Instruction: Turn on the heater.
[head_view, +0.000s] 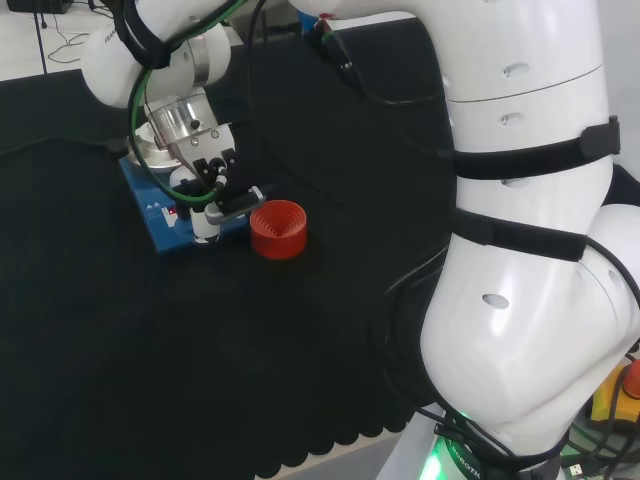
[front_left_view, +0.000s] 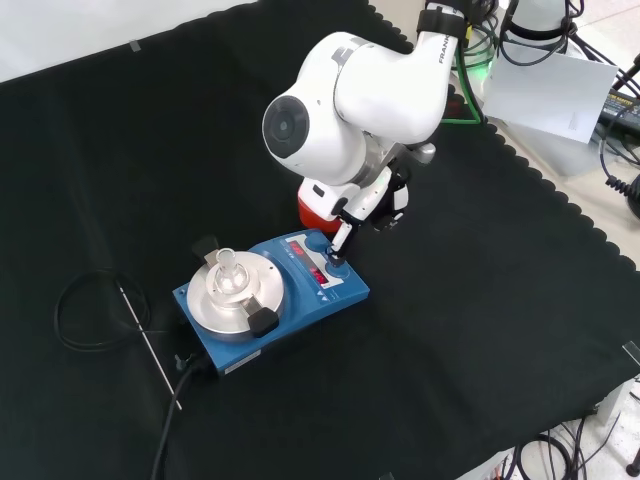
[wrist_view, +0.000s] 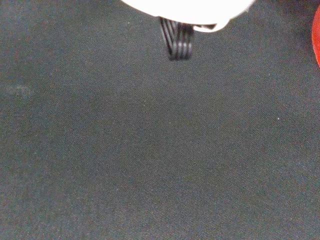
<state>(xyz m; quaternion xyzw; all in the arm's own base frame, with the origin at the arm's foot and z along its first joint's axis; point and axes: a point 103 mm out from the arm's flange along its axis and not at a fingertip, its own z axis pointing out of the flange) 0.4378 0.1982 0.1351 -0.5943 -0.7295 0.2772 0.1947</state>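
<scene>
Black cloth (wrist_view: 150, 150) on the counter lies closest to the wrist camera, with a bit of the red ribbed ring (wrist_view: 317, 35) at the edge. In the front view, the blue heater (front_left_view: 270, 290) sits right under the hand (front_left_view: 370, 205), and one finger reaches down to the knob (front_left_view: 338, 268) on its slanted front panel, beside the red lit display (front_left_view: 312, 262). It looks as if the finger touches the knob, but I cannot tell for sure. I also cannot tell if the other fingers are spread or curled, because the arm hides them. The heater looks heavy and hard, so it should stay put when poked. Its knob is small and may be smooth, so a fingertip could slip off. A small glass piece (front_left_view: 227, 270) stands on the round silver plate (front_left_view: 240, 292), on the far side of the heater from the hand, and it could break if bumped.
</scene>
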